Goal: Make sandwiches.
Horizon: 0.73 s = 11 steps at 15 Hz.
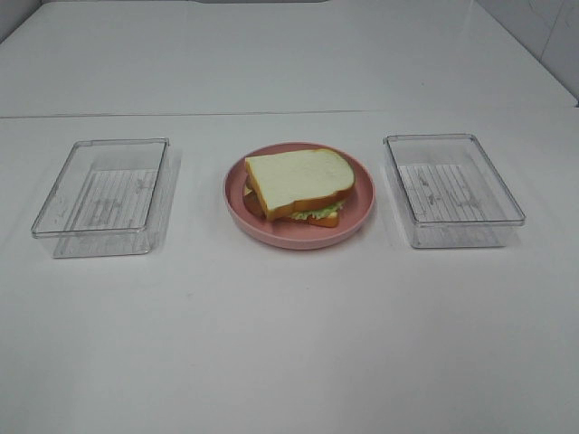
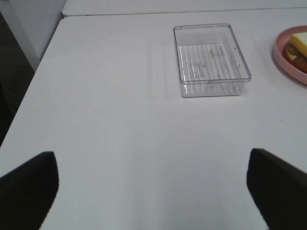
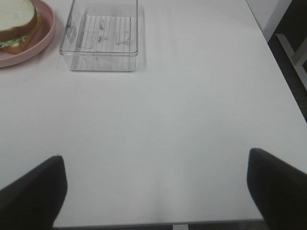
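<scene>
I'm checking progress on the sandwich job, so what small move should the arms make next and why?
Probably none beyond holding back: the sandwich already sits stacked on the pink plate, top bread slice on, lettuce showing at its edge. Both clear trays look empty, and the left gripper and right gripper are open with nothing between the fingers.

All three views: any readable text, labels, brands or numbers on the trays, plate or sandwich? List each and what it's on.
None readable in any view.
Left clear tray: only moulded ridges and faint scuffs on the floor, no lettering.
Right clear tray: the same, ridges and smudges only.
Pink plate: plain, no mark.
Sandwich: plain, no print.
White table: bare, no labels or signs.
</scene>
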Available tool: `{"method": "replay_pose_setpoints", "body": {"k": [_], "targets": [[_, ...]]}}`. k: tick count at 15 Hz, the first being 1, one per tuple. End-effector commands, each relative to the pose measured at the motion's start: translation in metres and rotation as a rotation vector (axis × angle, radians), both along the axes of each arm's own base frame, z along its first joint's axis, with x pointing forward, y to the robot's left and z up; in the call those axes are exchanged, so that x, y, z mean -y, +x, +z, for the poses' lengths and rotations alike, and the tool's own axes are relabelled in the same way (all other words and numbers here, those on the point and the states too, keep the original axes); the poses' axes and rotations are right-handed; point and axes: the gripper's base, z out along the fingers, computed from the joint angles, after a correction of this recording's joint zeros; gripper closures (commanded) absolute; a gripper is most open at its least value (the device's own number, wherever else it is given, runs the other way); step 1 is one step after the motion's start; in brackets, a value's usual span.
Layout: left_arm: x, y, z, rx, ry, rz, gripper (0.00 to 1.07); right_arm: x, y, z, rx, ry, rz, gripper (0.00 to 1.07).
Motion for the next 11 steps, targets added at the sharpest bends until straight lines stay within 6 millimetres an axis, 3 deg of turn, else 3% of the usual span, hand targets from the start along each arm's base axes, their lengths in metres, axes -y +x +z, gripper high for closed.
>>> {"method": "replay_pose_setpoints", "body": {"k": [1,11], "targets": [[0.0003,-0.0002,-0.0002,0.007,-0.004,-0.001,0.07,0.0005,-0.0039,-0.0007,0.031,-0.015,-0.009,0.09],[0.0003,-0.0002,-0.0002,0.007,-0.004,-0.001,0.07,0.0005,-0.0039,-0.0007,0.031,-0.015,-0.009,0.09]]}}
